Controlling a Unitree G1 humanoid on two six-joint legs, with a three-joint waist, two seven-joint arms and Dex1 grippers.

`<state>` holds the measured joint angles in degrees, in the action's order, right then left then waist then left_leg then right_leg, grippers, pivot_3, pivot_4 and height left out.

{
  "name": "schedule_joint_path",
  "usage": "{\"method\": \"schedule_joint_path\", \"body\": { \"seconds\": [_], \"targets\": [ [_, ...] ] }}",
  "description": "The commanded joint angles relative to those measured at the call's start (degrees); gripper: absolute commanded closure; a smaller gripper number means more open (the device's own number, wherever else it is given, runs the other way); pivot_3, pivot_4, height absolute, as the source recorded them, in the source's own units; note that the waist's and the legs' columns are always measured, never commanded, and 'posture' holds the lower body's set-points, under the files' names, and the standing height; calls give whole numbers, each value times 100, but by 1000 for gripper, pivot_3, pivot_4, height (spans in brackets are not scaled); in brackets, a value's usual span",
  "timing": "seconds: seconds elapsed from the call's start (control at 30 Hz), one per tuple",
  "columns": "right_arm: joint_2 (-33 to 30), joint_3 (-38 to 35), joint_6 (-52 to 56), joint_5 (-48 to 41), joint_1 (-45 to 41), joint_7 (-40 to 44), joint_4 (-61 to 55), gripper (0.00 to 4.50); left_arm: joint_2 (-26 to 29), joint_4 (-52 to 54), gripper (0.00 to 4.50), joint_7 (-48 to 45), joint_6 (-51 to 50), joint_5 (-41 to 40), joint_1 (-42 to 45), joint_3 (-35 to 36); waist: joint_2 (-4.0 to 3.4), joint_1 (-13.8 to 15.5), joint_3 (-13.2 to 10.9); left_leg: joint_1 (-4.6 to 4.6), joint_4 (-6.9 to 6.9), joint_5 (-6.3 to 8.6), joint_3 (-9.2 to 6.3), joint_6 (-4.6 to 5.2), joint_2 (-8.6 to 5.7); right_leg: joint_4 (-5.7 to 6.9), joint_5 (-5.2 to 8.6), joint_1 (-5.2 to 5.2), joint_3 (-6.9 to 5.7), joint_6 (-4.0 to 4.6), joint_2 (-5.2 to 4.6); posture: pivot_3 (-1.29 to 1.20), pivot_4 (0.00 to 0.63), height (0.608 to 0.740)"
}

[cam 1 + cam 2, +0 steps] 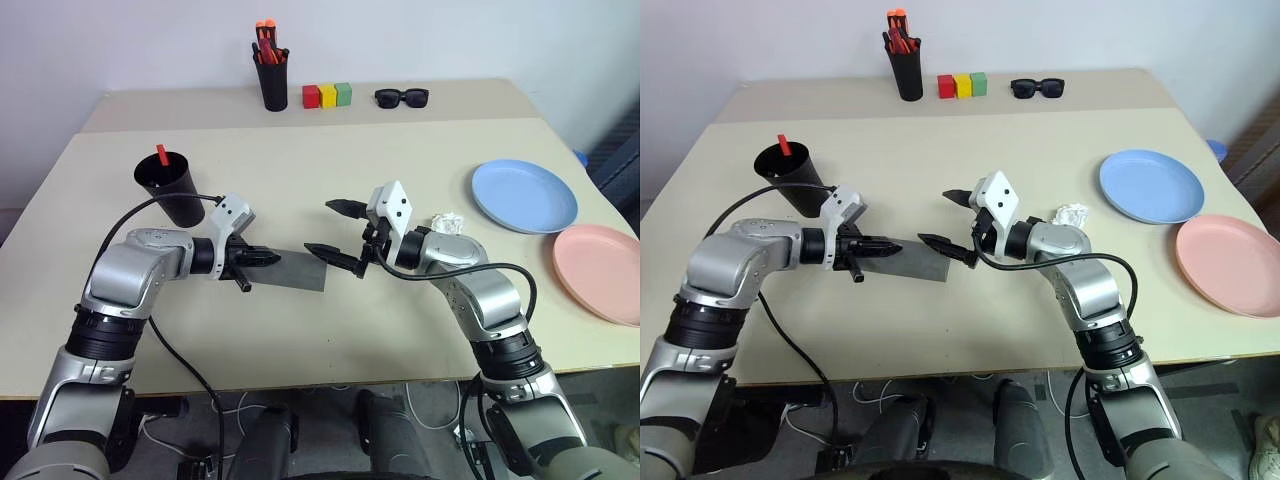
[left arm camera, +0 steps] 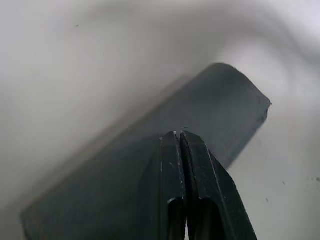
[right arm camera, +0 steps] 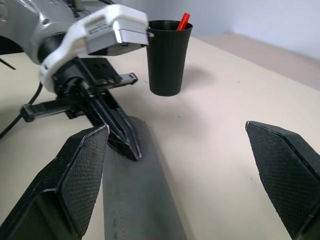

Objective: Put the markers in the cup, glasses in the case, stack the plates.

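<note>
A pale beige surface is carrying everything. Toward its right edge the two plates are lying side by side, not yet stacked: the light blue plate is sitting farther back, and the pink plate is sitting nearer the front right corner, their rims just beside each other.

Near the left edge the black cup is standing upright with a red-capped marker poking out of it, so at least one marker is judged already delivered; whether the second marker is inside cannot be told.

The grey case is lying closed near the middle of the surface, toward the front edge. The left end effector is resting its tips over the case's left end with its fingers pressed together and nothing between them. The right end effector is hovering at the case's right end with its fingers spread wide and empty.

Whether the glasses are in the case cannot be told. A small crumpled white object is lying just beyond the right arm.

Stacking the plates is plainly remaining.
</note>
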<state>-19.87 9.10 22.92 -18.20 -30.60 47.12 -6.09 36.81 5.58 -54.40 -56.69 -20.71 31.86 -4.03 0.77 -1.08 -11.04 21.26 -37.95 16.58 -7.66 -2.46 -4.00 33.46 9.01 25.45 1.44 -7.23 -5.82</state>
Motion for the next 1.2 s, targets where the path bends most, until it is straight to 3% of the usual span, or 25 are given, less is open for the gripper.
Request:
{"method": "schedule_joint_path", "body": {
  "seconds": [0.03,0.13,0.2,0.27,0.47,0.63,0.9,1.2],
  "targets": [
    [11,-36,-164,10,-167,16,-60,0,-89,6,4459,386,241,17,-4,254,0,1,0,0,0,0,0,0,0,0,0,0,0,0,0,0,150,740],
    [12,-116,-187,-1,-170,-59,-41,0,-536,-176,4459,634,1173,-211,345,841,2,34,-1,2,-1,-1,-1,-1,0,-2,0,0,-1,1,0,0,150,740],
    [57,-312,-192,-81,-160,-210,38,0,-640,-251,3932,654,1598,-254,469,1015,2,36,-1,6,-3,-2,-3,-4,0,-4,-1,1,-1,1,0,0,150,740],
    [84,-653,-223,-198,-209,-428,196,0,-584,-286,3178,500,1670,-368,503,1044,2,28,-1,5,-3,-3,-2,-5,-1,-5,-1,1,-1,1,-1,0,150,740],
    [-210,-1473,-401,-179,-339,-931,486,0,-487,-406,73,178,1925,-680,565,1177,0,18,0,4,-1,-2,1,-4,-1,-5,-1,1,0,1,-1,0,150,740],
    [-841,-2003,-244,13,-158,-1321,489,0,-544,-418,27,-378,1988,-1251,605,1276,0,31,0,6,-1,-2,2,-3,-2,-6,-1,0,0,1,-2,0,150,740],
    [-2086,-2406,1339,79,998,-1530,-333,0,-545,-307,27,-999,2246,-1635,433,1165,0,30,0,6,-1,0,5,1,-1,-6,0,-1,1,2,-2,0,150,740],
    [-2486,-3558,1900,625,2034,-2599,-203,0,-730,-730,27,-1718,3017,-1528,331,993,1,45,1,2,-5,0,15,3,0,-13,0,-10,4,1,-4,0,150,740]
  ]
}}
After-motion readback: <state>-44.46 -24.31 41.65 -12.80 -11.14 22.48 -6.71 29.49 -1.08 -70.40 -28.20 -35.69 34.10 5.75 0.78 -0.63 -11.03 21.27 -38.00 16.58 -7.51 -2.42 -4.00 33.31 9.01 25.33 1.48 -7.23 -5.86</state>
